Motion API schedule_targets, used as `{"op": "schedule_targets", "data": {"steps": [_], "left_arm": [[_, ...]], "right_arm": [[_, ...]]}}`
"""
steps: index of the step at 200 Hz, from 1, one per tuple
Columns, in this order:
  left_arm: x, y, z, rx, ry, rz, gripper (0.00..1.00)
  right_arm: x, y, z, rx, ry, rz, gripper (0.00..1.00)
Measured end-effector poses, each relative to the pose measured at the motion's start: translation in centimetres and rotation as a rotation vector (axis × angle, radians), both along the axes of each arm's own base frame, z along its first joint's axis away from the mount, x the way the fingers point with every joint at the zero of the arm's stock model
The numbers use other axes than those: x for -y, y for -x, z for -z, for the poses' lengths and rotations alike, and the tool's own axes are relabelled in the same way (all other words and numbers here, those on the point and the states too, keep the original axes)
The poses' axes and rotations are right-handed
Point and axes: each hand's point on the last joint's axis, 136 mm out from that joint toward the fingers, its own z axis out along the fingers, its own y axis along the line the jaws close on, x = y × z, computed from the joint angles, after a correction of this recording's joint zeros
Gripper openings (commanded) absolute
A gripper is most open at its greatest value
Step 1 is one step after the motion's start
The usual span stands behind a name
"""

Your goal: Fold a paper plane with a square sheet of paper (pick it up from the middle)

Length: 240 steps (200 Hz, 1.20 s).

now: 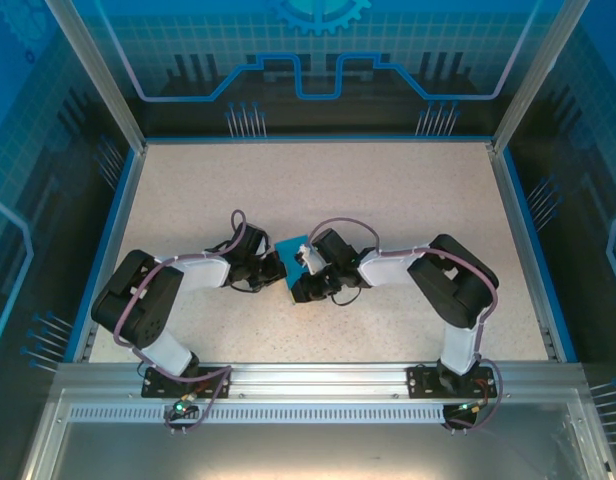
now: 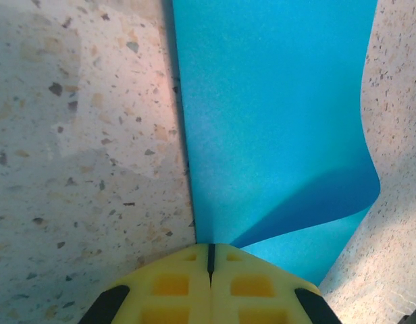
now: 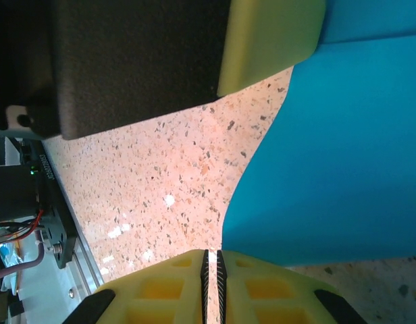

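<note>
Yellow fingertips [image 2: 174,283] of the left gripper [image 2: 211,253] sit right at the bottom of the left wrist view. They're pressed flat together with just a hairline seam between them. The near edge of the square sheet of paper [image 2: 275,121] runs straight into that seam, so it looks pinched there. From the pinch the teal sheet stretches away over the speckled table [image 2: 80,135]. Its right side bows up off the surface and curls over, throwing a dark shadow underneath. The left edge is straight and lies close to the tabletop.

Over on the right wrist view, the right gripper [image 3: 211,260] has its jaws pulled almost together, with only a thin slit showing. The sheet's lower edge comes down right beside the slit and touches the top of one finger. I honestly can't tell if any paper is actually caught in there. Up top in that same shot you can see one yellow finger of the other gripper, with the black body behind it, right against the paper.

From overhead, the left arm [image 1: 188,275] and right arm [image 1: 408,265] reach in toward each other. Their wrists nearly meet around mid-table, a bit toward the near side. The sheet is sandwiched between them, tilted like a diamond and partly hidden by the grippers.
</note>
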Motion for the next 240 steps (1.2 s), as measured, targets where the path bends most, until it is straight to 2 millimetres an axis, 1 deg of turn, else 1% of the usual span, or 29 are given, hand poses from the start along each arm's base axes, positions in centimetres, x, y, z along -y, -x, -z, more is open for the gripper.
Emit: {"op": "schedule_targets", "data": {"steps": [44, 104, 130, 240], "left_arm": [[0.0, 0.0, 0.0, 0.001, -0.002, 0.000, 0.00], [0.0, 0.0, 0.0, -0.002, -0.007, 0.000, 0.00], [0.0, 0.0, 0.0, -0.002, -0.007, 0.000, 0.00], [-0.2, -0.2, -0.2, 0.006, -0.036, 0.012, 0.00]], "right_arm": [[0.0, -0.1, 0.6, -0.004, 0.004, 0.001, 0.15], [0.1, -0.1, 0.7, -0.005, 0.009, 0.000, 0.15], [0.1, 0.0, 1.1, -0.011, 0.015, 0.000, 0.15], [0.2, -0.1, 1.2, -0.025, 0.033, -0.002, 0.17]]}}
